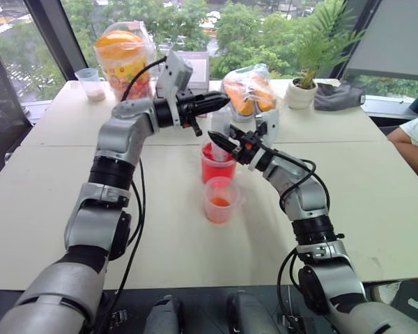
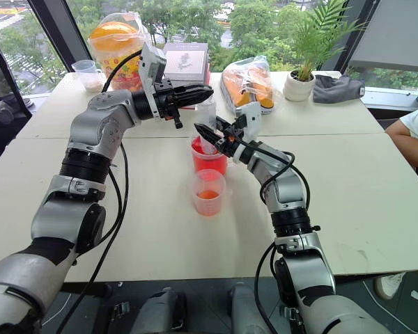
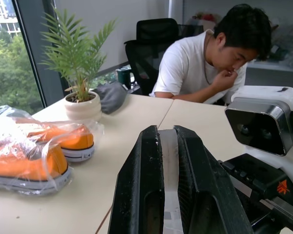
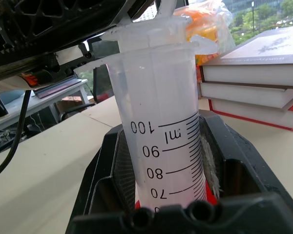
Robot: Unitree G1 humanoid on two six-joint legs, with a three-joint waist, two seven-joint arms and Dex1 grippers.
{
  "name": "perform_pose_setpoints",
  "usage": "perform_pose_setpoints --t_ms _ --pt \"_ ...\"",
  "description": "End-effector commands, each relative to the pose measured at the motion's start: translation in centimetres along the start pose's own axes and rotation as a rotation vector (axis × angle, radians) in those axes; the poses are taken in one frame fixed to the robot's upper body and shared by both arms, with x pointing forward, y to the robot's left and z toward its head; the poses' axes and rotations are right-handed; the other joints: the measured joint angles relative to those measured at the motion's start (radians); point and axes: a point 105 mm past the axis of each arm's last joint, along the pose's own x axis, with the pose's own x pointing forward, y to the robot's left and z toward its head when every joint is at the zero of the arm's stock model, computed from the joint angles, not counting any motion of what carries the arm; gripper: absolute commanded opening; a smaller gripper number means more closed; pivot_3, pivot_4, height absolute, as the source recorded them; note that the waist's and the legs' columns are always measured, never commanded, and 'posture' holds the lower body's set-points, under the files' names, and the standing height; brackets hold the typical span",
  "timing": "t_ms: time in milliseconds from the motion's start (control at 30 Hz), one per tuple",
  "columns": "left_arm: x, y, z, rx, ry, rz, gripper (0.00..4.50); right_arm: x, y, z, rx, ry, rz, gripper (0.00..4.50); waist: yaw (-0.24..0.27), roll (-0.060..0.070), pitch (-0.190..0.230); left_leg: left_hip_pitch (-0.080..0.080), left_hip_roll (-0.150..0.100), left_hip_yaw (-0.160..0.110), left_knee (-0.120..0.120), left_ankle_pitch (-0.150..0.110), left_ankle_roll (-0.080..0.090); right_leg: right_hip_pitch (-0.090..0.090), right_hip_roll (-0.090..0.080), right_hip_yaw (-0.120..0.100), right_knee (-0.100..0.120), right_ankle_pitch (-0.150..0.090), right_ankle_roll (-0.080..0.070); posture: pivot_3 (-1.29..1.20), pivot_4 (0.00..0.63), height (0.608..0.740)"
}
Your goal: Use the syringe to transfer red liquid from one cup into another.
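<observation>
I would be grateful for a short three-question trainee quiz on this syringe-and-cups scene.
1. True or false: the right gripper is shut on the syringe barrel.
2. Which cup stands nearer the robot? A) the taller red cup B) the shorter cup
3. What do the left gripper's fingers pinch?

Key:
1. True: its fingers clamp the barrel on both sides, the syringe standing over the taller cup.
2. B: the shorter cup, with a little orange-red at its bottom.
3. The syringe's plunger, a pale strip between the closed fingers.
</observation>
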Motion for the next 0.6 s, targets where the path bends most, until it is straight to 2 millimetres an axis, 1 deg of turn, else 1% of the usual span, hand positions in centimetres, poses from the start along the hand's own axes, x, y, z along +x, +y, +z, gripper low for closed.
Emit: perform_pose_setpoints --t_ms 33,233,400,600 --pt "-0.8 1.2 4.5 0.107 -0.088 0.058 0.05 0.4 1.2 0.4 -0.015 -0.010 0.069 1.51 0.000 0.000 0.000 0.000 0.000 0.000 0.000 0.000 0.000 0.000 0.000 0.000 0.000 0.000 0.000 0.00 0.150 0.740" --pt "-1.3 2.0 6.1 0.139 -0.107 0.099 0.05 0.5 1.9 -1.1 0.007 0.043 0.107 1.51 0.000 0.000 0.000 0.000 0.000 0.000 0.000 0.000 0.000 0.000 0.000 0.000 0.000 0.000 0.000 0.00 0.150 0.740" --pt "-1.9 2.8 7.4 0.165 -0.128 0.147 0.05 0.3 2.0 -2.3 0.024 0.083 0.116 1.51 0.000 0.000 0.000 0.000 0.000 0.000 0.000 0.000 0.000 0.000 0.000 0.000 0.000 0.000 0.000 0.00 0.150 0.740" --pt "-2.1 3.1 8.2 0.180 -0.140 0.158 0.05 0.3 1.9 -2.8 0.028 0.092 0.115 1.51 -0.001 0.000 0.000 0.000 0.000 0.000 0.000 0.000 0.000 0.000 0.000 0.000 0.000 0.000 0.000 0.00 0.150 0.740"
